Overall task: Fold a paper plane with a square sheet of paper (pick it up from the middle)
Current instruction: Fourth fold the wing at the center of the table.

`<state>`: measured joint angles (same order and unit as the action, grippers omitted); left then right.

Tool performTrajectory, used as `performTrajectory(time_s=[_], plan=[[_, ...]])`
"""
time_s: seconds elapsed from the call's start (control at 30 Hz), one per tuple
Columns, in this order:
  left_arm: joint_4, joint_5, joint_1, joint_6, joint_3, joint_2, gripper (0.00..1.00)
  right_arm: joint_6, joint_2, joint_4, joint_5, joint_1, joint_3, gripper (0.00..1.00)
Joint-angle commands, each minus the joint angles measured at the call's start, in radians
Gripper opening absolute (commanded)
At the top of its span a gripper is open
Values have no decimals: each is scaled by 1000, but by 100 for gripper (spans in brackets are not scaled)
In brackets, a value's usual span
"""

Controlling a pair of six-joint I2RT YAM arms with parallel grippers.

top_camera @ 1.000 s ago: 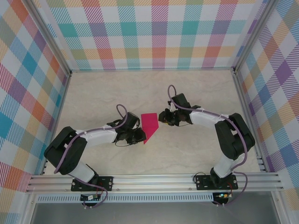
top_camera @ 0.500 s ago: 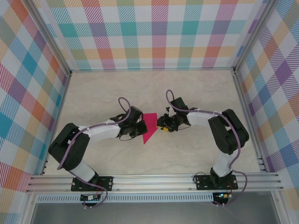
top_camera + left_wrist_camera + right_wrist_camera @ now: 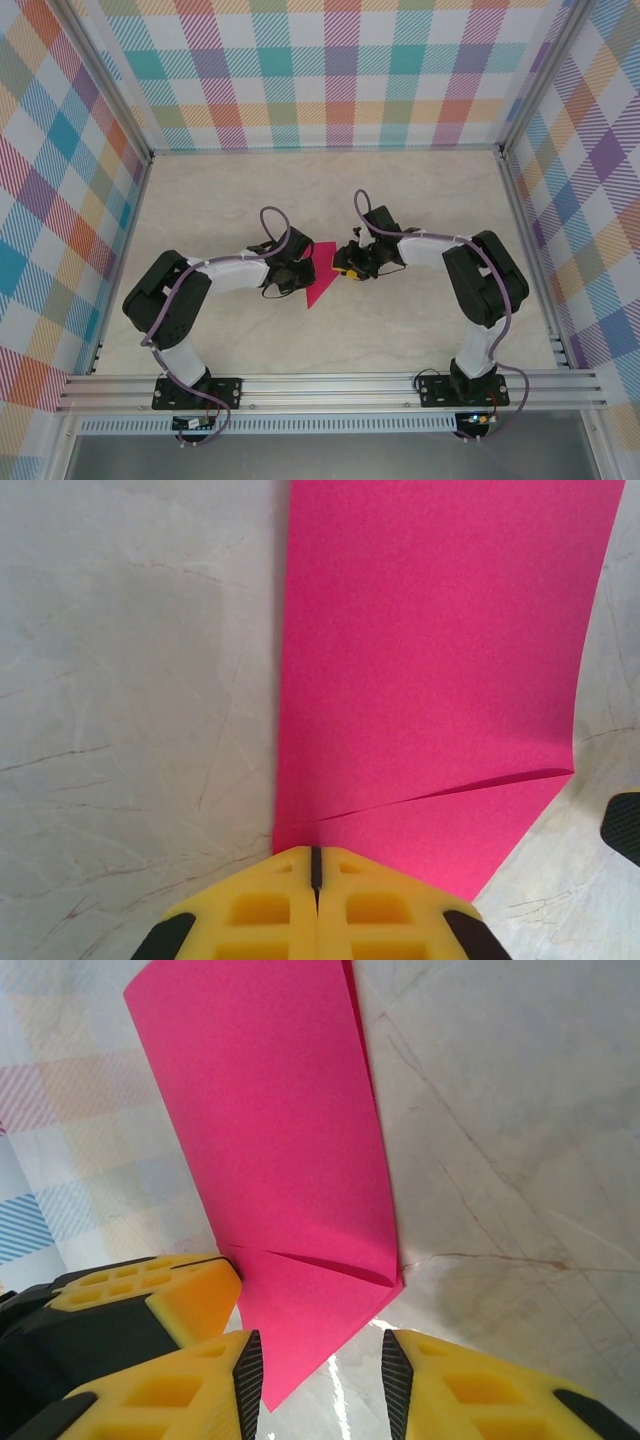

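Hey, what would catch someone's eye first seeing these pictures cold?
A bright pink paper, partly folded, sits in the middle of the table, ringed by colourful checked walls. The left hand is shut on its edge; the right hand is open with a paper corner between its fingers.

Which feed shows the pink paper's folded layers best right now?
Left wrist: the pink paper is closest there, its overlapping layer edge running clearly across ahead of the shut left gripper. Right wrist shows the fold obliquely, a corner between the open right gripper fingers. Top external shows a small triangle, layers unreadable.
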<state>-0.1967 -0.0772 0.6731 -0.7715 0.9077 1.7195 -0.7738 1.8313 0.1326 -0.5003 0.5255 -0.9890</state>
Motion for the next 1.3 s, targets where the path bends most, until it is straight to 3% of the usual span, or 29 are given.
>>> performTrajectory(time_s=[0.0,0.87,1.03,1.27], plan=[[-72,44,5,-19,4,11,4,-9,29,-4,-30,4,-28,39],[-44,14,3,-58,-39,-4,4,-13,73,32,-15,19,-79,38],[-50,14,3,-52,-35,-9,4,11,75,-1,-101,25,-76,30],[-62,13,4,-40,-24,-28,6,22,91,0,-114,28,-68,13]])
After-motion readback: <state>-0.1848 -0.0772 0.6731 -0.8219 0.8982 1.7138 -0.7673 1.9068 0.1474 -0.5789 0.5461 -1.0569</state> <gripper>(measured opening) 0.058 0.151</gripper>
